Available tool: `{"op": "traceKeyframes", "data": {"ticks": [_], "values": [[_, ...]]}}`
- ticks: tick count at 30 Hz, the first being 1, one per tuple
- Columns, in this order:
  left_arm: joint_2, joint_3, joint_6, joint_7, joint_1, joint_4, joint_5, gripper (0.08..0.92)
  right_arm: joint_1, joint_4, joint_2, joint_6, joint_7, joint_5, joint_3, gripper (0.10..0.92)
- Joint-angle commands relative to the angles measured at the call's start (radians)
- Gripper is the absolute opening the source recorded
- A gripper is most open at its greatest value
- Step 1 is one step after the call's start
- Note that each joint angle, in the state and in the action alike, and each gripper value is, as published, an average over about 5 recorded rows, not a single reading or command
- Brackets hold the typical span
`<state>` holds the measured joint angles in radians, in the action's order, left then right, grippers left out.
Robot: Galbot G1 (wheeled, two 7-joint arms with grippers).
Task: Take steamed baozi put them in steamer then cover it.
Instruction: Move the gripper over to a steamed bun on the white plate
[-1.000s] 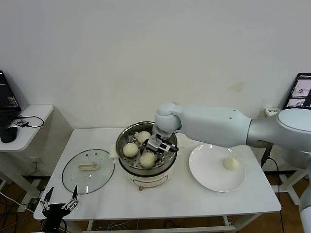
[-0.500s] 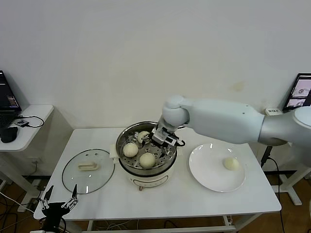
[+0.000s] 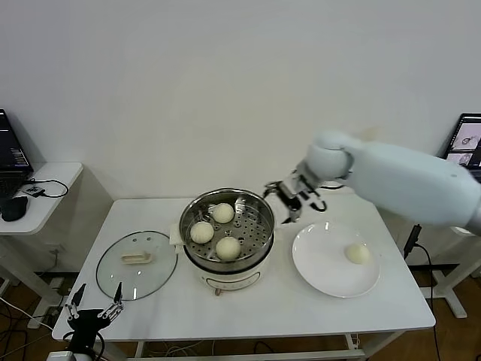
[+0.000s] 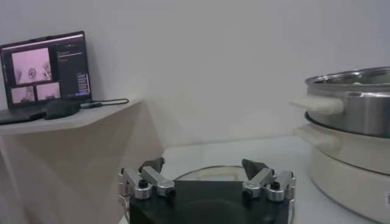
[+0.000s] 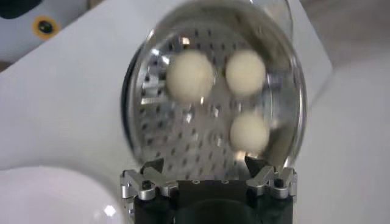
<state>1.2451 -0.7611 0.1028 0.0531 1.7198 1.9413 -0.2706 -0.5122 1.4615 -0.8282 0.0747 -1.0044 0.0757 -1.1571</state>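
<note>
Three smooth round baozi (image 3: 216, 229), perforated steamer (image 3: 257, 218).

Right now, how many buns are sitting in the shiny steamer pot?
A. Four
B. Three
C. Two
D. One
B. Three baozi lie in the steamer: one at the back, one on the left and one at the front, while the fourth baozi is on the white plate.
</note>
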Motion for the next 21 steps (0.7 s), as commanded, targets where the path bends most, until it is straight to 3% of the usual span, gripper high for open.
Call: {"op": "traceKeyframes", "data": {"ticks": [1,8,21], "values": [[-0.005,0.006,-0.005,-0.001,-0.005,-0.001,0.0,0.823,0.104,0.031,0.34,0.181,-0.024,-0.069,0.081,0.822],[-0.012,0.008,-0.007,-0.002,-0.004,0.0,0.002,0.823,0.312,-0.073,0.364,0.158,-0.023,-0.171,0.249,0.823],[-0.011,-0.002,-0.019,-0.003,0.006,0.007,0.004,0.823,0.556,-0.195,0.27,0.161,0.003,-0.261,0.383,0.823]]}}
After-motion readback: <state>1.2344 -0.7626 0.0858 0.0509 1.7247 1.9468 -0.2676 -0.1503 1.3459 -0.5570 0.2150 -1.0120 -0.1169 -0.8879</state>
